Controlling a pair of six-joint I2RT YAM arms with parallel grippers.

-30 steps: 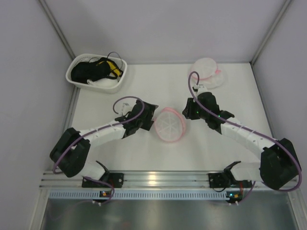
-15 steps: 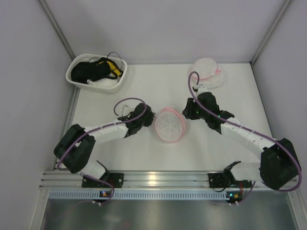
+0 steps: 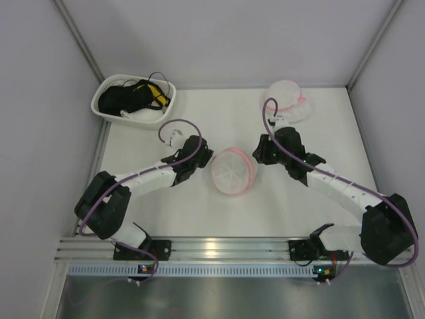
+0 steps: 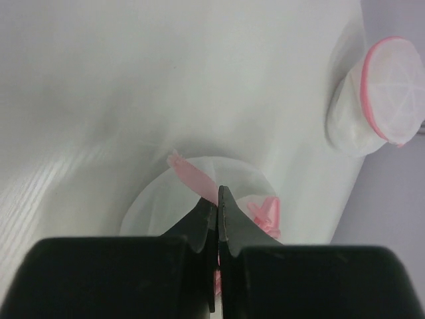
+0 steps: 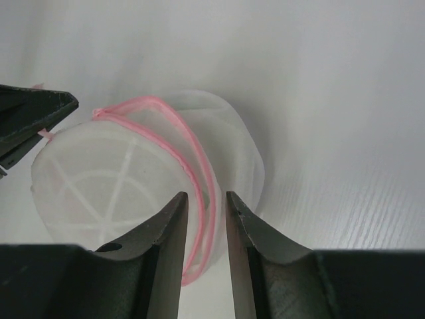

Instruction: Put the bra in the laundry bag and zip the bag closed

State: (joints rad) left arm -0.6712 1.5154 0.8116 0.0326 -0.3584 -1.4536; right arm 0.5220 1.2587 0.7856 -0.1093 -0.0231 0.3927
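Pinching zipper pull (image 4: pixel 189 176), left claw (image 4: pixel 217 194) clamped; right claw (image 5: pixel 206 199) partly open around laundry bag (image 3: pixel 233 171) rim (pink).

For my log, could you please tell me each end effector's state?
Left end effector: closed on the zipper tab.
Right end effector: partly open at the laundry bag.

White mesh laundry bag (image 3: pixel 234 171), pink-rimmed, centre

left hand (image 4: pixel 218 191): fingers pressed together | right hand (image 5: pixel 206 197): fingers narrowly apart, pointing down
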